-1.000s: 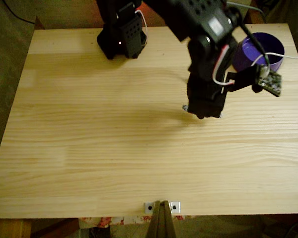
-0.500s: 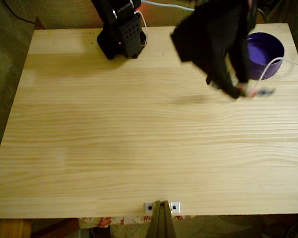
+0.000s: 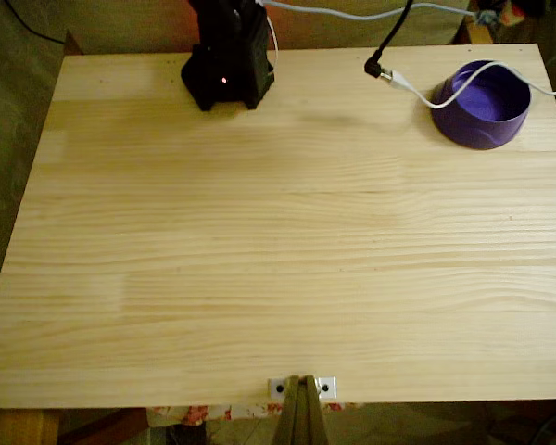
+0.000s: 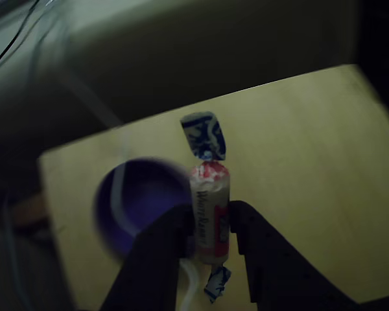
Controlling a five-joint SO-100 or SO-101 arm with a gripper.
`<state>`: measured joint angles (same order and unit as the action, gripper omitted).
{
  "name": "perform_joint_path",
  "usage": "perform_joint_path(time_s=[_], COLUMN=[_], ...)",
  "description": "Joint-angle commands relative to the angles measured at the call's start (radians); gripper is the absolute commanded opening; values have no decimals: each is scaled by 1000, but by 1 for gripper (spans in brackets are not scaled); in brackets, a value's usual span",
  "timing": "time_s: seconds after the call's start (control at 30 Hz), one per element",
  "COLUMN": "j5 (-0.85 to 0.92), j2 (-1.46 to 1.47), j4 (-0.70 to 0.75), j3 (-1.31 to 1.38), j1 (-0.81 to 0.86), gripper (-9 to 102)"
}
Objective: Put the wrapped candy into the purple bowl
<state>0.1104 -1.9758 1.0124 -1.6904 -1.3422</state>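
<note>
In the other view my gripper [image 4: 211, 219] is shut on the wrapped candy [image 4: 209, 184]. The candy is white with red marks and blue-white twisted ends, and it stands upright between the two black fingers [image 4: 157, 249]. It hangs high above the wooden table. The purple bowl [image 4: 135, 197] lies blurred below it, a little to the left in that view. In the fixed view the purple bowl [image 3: 483, 129] stands at the table's far right corner, and the arm's black base [image 3: 227, 65] is at the far edge.
A white cable [image 3: 454, 90] hangs across the bowl's rim in the fixed view, joined to a black plug [image 3: 378, 67] left of it. A metal bracket [image 3: 301, 386] sits at the table's near edge. The pale wood tabletop [image 3: 259, 250] is broad and flat.
The arm was low over the table's right middle, then swung up toward the bowl. Now it has risen out of the fixed view, carrying the candy.
</note>
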Motion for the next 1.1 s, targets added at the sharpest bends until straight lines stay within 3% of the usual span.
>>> perform_joint_path(time_s=[0.0, 0.43, 0.83, 1.07], j5=[-25, -35, -32, -51], j2=[44, 431, 557, 614], j4=[-25, -164, -262, -256], j3=[60, 64, 58, 129], j1=[-123, -81, -86, -100], gripper=[-2, 0, 1, 7])
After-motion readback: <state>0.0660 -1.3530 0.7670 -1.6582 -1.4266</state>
